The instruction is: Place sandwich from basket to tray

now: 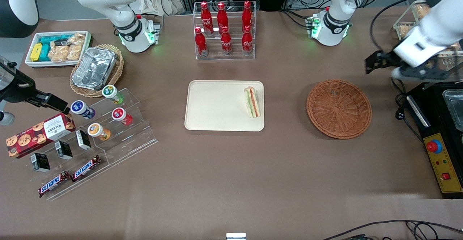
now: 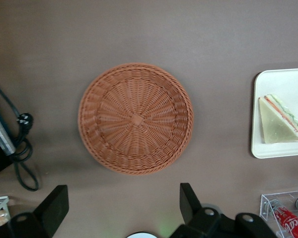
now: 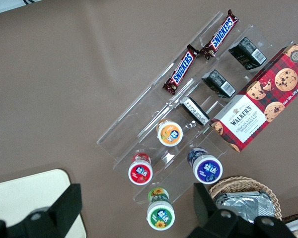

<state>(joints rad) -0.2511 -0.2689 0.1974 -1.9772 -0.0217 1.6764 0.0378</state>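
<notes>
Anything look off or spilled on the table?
Nothing stands out. The sandwich lies intact on the tray, near the edge facing the empty basket. The gripper hangs open above the table, off the basket's rim. No spills or damage visible.

**Even overhead light, soft shadows, mild glare**

Bright, diffuse light falls from above on the brown table [image 1: 231,182]. The basket [image 1: 339,108] and tray [image 1: 217,106] cast faint, short shadows. A foil container [image 1: 94,68] at the upper left of the front view glints. In the left wrist view the hand [image 2: 124,208] reads dark and slightly soft.
</notes>
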